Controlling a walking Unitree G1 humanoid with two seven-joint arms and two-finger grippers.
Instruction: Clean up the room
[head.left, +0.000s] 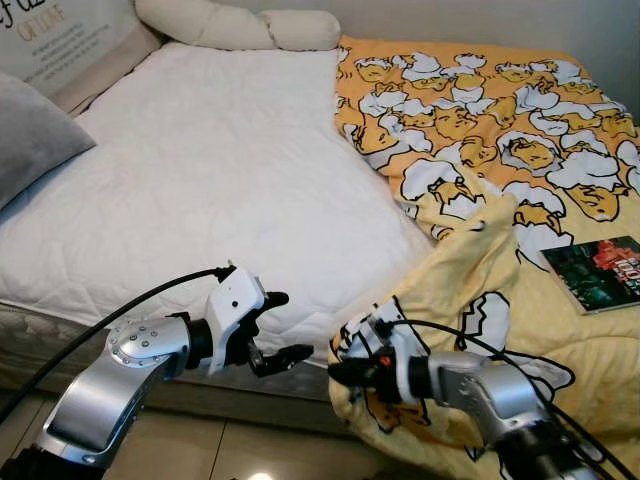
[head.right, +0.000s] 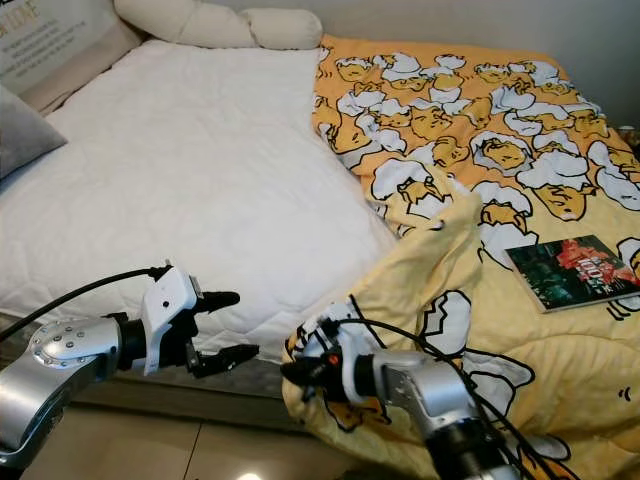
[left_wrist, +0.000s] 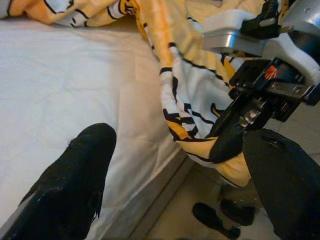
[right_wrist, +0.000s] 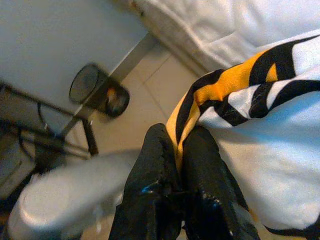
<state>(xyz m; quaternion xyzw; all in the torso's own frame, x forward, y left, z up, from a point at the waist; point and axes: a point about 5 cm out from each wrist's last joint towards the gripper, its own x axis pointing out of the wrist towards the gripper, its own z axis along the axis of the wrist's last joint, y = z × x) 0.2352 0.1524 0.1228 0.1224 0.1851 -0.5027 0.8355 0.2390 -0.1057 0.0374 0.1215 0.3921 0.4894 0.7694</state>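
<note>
Pinched shut on a folded hem of the yellow blanket (head.left: 470, 150), the right gripper (head.left: 345, 372) holds the cloth at the bed's near edge, its two black fingers (right_wrist: 165, 165) pressed together with the orange-and-black border between them. Just beside it, the left gripper (head.left: 285, 328) hangs over the mattress edge with its jaws spread apart and nothing between them.

Soft and limp, the blanket should drape and bunch rather than keep a shape; it looks light, so a hold on the hem or a corner should serve best. It covers the right half of the white mattress (head.left: 200, 180), its long axis running from the pillows (head.left: 240, 25) toward the robot, with the near corner heaped up. A book (head.left: 598, 272) lies on it, to the right.
</note>
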